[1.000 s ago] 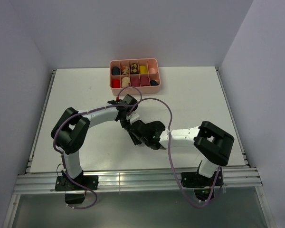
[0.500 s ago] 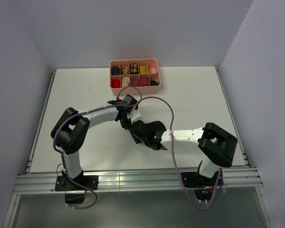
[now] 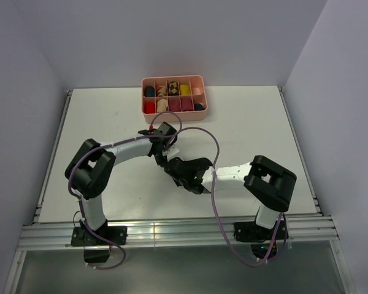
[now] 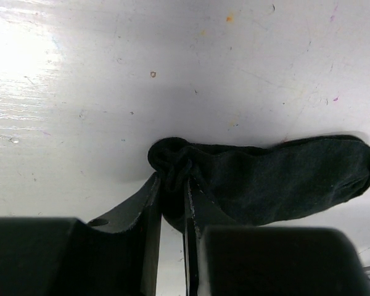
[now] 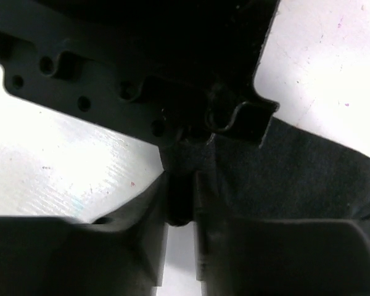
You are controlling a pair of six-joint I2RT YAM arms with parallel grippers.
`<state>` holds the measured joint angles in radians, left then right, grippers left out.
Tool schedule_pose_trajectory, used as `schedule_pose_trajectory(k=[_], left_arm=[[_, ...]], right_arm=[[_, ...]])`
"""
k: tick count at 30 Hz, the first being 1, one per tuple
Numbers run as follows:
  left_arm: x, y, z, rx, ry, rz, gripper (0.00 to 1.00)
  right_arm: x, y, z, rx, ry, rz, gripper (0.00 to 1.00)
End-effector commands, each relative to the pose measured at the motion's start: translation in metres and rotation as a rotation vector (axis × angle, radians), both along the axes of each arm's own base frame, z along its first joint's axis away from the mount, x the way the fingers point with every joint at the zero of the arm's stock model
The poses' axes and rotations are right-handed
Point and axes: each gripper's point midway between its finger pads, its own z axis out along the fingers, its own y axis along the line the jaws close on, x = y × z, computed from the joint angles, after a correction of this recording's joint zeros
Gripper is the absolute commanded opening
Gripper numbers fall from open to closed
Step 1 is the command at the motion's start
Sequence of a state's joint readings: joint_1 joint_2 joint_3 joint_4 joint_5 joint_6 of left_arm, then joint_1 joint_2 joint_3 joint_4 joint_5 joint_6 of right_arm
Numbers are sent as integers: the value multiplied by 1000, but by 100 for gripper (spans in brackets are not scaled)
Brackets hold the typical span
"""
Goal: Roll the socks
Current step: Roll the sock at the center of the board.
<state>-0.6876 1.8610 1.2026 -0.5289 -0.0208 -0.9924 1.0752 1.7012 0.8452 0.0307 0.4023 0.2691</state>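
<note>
Drawn in from the right over the past second, the right arm's elbow now sits closer to the middle of the white table. The right gripper has edged left against the left gripper, while the left arm has scarcely shifted.

Both grippers meet low over the table's centre, near of the pink divided tray, which stands well apart at the far edge with rolled bundles in its compartments.

From the left wrist, the left gripper is seen with its fingers pressed close together, pinching the bunched end of a black sock. The rest of the sock lies flat on the table and stretches away to the right of that view.

From the right wrist, the right gripper has its fingers drawn narrow with dark fabric of the same black sock between them, directly under the body of the left gripper. More of the sock spreads to the right of that view.

In the overhead view the sock is almost wholly hidden beneath the two grippers.
</note>
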Motion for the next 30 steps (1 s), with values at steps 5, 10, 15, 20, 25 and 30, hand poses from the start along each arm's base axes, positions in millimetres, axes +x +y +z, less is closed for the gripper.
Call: schedule_pose_trajectory(k=[5,10,15,20,25,30], left_arm=[[-20,12,3,19,25,21,21],[-12,8,28,-66,-35,67,47],[3,7,48,-88,-93,31,59],[13,-9,55,-124,-144,-131,59],[2,-35,42,-179,-106,-421,59],[-5,-41,26,-131,-101,-560,59]], right_arm=[[-16,-9,-27,8,80,-25,0],[-28,-21,-17,131,92,8,0],[-34,-21,-13,179,79,79,0],[-39,-23,-17,181,77,117,0],[-39,-24,-18,163,71,127,0],[-37,-23,-19,138,73,134,0]])
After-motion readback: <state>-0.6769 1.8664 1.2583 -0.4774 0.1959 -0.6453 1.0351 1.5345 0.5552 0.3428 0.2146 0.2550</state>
